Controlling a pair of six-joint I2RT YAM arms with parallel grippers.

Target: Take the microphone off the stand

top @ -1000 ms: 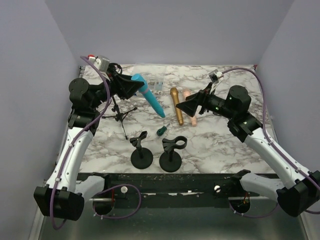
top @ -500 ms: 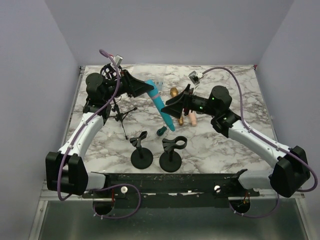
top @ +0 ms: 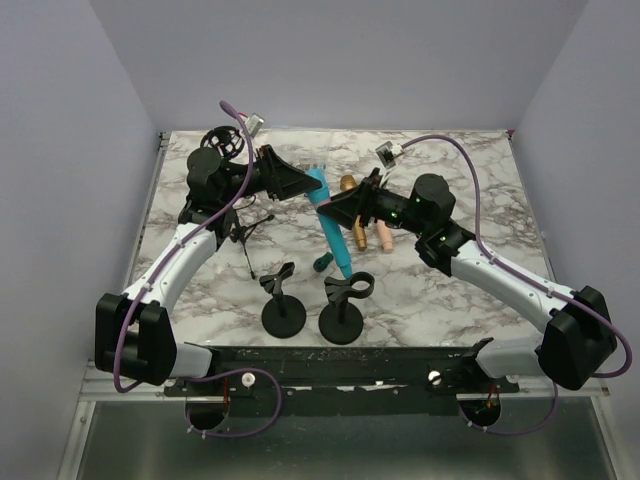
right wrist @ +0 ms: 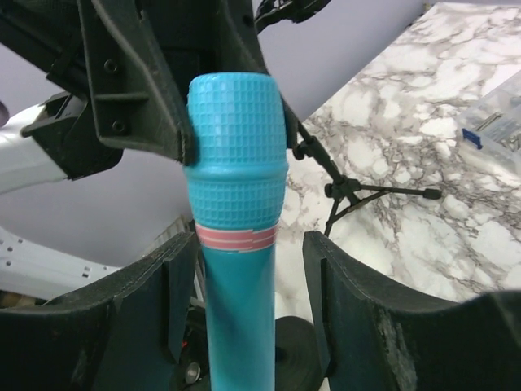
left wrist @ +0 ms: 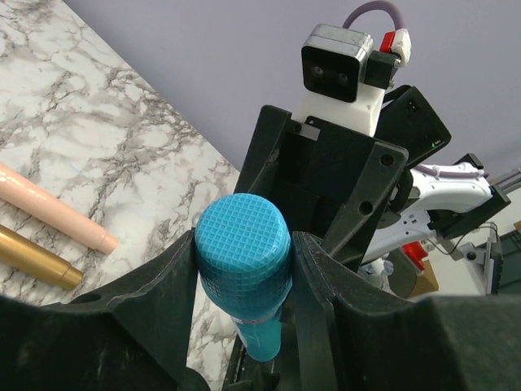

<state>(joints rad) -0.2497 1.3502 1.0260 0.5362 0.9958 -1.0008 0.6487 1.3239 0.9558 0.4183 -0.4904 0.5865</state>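
Two grippers are meeting above the middle of the marble table, with one microphone between them. At the far left, a tripod stand is standing well apart from that microphone. Two round-base stands are sitting at the near edge with empty clips. The left gripper is pinching the teal microphone by its gridded head, with its fingers pressed against both sides. The handle is slanting down toward the near edge, in the air and clear of every stand, so the removal itself appears done and a handover appears to be in hand. The right gripper is straddling the handle just below the pink band. Its fingers are spread, a gap is showing on each side, and they are gripping nothing. Further right, a gold microphone and a pink microphone are lying on the table beyond the right gripper.

Risks noted:
- The head is rounded, so the single pinch on it is looking insecure.
- Should the left fingers be opening before the right ones are closing, the microphone would be dropping toward the round-base stands.
- An off-centre closure on the right would be levering the head out of the left grip.
- The two grippers are working very near each other, so contact between them is possible.
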